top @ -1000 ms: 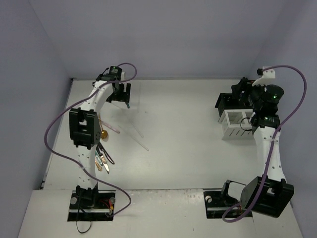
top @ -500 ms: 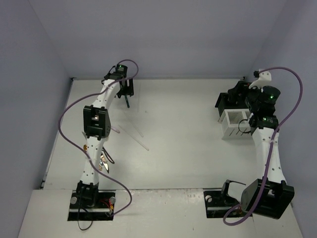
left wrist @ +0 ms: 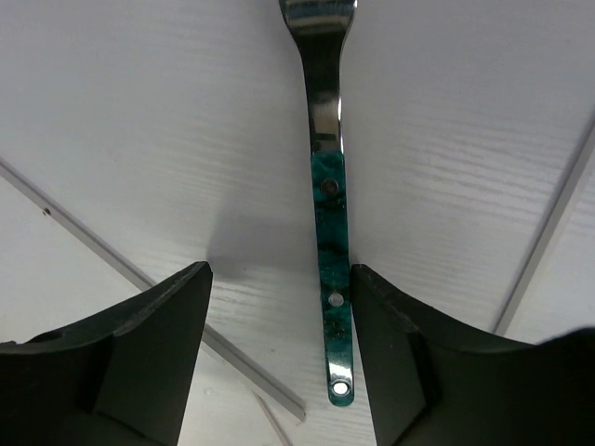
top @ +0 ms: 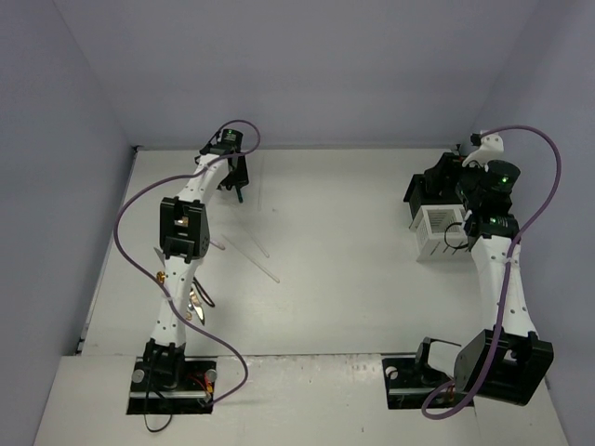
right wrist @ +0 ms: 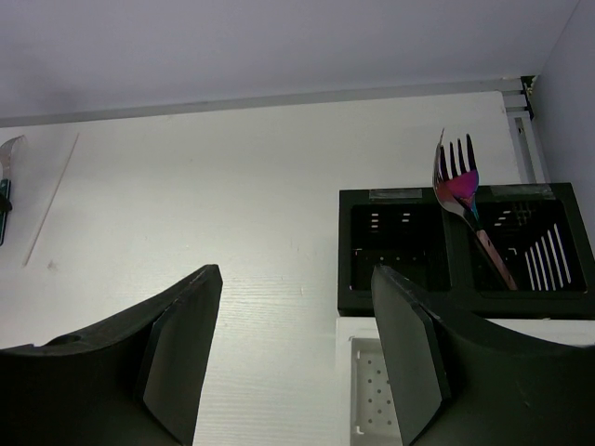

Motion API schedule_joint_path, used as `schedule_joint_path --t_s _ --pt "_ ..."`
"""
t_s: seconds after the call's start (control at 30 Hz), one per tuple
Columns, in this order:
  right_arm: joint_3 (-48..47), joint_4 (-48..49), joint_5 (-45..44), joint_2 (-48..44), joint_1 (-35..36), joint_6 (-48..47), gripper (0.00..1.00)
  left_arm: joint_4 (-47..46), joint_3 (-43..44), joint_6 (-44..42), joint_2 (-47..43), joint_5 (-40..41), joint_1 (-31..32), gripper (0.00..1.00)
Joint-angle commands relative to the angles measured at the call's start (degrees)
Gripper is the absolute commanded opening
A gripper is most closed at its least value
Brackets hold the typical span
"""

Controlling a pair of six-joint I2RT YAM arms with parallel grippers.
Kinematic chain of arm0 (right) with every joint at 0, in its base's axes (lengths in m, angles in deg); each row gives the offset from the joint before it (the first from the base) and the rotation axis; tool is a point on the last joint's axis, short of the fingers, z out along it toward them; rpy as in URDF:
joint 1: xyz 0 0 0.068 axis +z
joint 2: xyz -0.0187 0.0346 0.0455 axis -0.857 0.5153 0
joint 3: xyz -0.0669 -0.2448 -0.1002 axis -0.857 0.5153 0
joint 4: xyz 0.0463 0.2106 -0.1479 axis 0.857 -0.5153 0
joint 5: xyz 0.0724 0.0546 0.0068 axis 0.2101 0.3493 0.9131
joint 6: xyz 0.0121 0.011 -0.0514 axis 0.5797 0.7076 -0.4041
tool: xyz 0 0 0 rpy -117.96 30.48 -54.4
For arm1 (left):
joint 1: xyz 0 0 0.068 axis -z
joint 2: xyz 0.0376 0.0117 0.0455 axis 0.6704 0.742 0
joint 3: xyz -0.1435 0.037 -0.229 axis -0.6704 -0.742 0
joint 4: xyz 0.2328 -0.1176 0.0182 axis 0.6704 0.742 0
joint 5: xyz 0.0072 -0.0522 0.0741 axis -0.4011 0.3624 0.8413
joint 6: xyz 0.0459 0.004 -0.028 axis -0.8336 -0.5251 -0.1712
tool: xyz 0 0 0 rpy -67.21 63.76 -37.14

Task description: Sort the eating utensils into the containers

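Where the surface's far edge nears its left corner, the left pincer (left wrist: 279, 279) stands released astride a teal-handled piece (left wrist: 332, 279) lying flat. One finger touches the handle and the other is apart. Thin pale sticks (left wrist: 102, 232) lie beside it. By the far right corner the right pincer (right wrist: 296, 279) hovers, spread and holding nothing, at the joined black bin (right wrist: 390, 299) and white bin (right wrist: 372, 367). A pink-handled fork (right wrist: 458, 181) leans, tines up, in a black compartment.

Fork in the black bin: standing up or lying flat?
Standing, leaning slightly: the fork has tines above the black bin rim, handle down inside.
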Motion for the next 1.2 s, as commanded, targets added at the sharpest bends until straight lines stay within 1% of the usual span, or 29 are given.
schedule_joint_path --t_s 0.0,0.07,0.17,0.23,0.43,0.53,0.57,0.7,0.8,0.87,0.93,0.97,1.07,1.17 --pt "-2.56 3.42 -0.41 -0.31 0.60 0.53 0.63 1.27 -5.04 2.79 -5.92 -2.14 0.58 0.56" --pt "-2.63 3.47 -0.33 -0.37 0.72 0.53 0.62 1.23 -6.35 3.08 -6.91 -2.94 0.53 0.53" --pt "-2.59 3.42 0.09 -0.33 0.92 0.62 0.61 0.45 -8.43 3.17 -8.02 -4.60 0.52 0.46" --pt "-2.59 3.42 0.29 -0.33 1.29 0.71 0.61 -0.80 -9.55 2.75 -8.56 -6.88 0.57 0.37" --pt "-2.74 3.27 0.29 -0.04 2.03 0.77 0.60 -1.54 -8.37 1.76 -8.14 -8.34 0.99 0.13" --pt "-3.07 3.16 0.35 0.08 2.64 0.71 0.59 -1.54 -8.08 1.70 -8.18 -9.14 1.02 0.02" --pt "-3.20 3.16 0.29 0.02 2.97 0.71 0.59 -1.54 -8.08 1.77 -8.32 -9.15 1.02 0.00" --pt "-3.82 2.45 0.73 0.10 4.55 0.80 0.58 -1.99 -9.05 3.08 -11.69 -10.72 0.84 0.00" --pt "-4.54 1.92 1.35 0.02 6.07 0.81 0.58 -4.29 -11.12 3.43 -18.15 -11.70 0.84 0.00" --pt "-5.60 1.35 1.92 0.05 7.76 1.43 0.58 -10.33 -15.14 3.38 -24.31 -12.62 0.78 0.00" --pt "-6.57 1.08 2.91 0.18 8.94 2.58 0.58 -14.15 -19.70 3.44 -31.38 -13.65 0.66 0.00" --pt "-7.11 0.92 3.01 0.19 9.45 3.19 0.58 -15.15 -20.12 3.37 -32.12 -13.93 0.73 0.00" --pt "-9.29 0.69 4.61 1.08 11.34 5.71 0.58 -15.78 -22.60 1.84 -41.16 -16.38 0.84 0.00" --pt "-11.26 0.64 6.15 2.12 13.13 9.82 0.58 -17.10 -28.50 0.32 -47.33 -20.05 0.93 0.00"
